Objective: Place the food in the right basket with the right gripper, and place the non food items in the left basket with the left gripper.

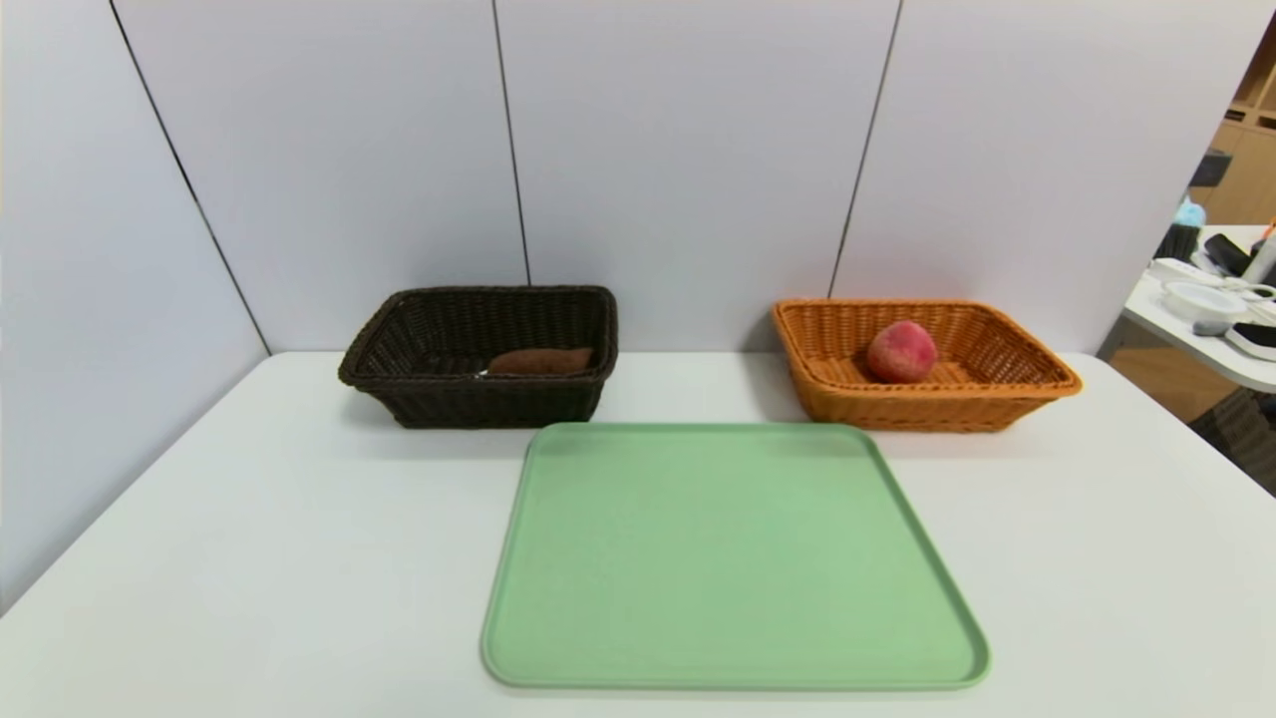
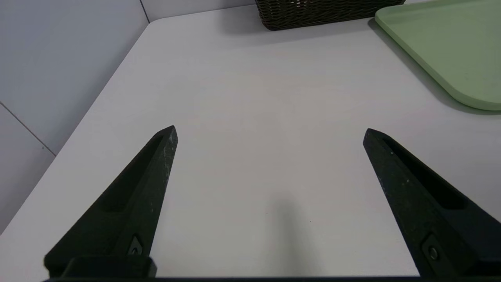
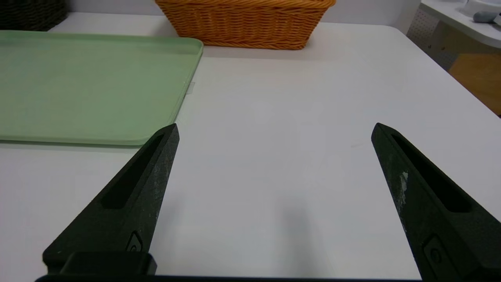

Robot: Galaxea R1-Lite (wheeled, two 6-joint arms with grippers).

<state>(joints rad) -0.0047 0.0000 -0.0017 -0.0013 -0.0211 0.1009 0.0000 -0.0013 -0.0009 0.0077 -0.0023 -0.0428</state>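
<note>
A dark brown wicker basket [image 1: 399,344] stands at the back left with a flat brown item [image 1: 539,361] lying in it. At the back right an orange wicker basket [image 1: 1007,349] holds a red-pink peach [image 1: 901,351]. Neither arm shows in the head view. My left gripper [image 2: 270,131] is open over bare white table, near the front left, with nothing between its fingers. My right gripper [image 3: 275,128] is open over bare table to the right of the tray, also holding nothing.
A green tray [image 1: 733,558] with nothing on it lies mid-table in front of both baskets. Grey partition walls close the back and left. A second table with clutter [image 1: 1211,294] stands beyond the right edge.
</note>
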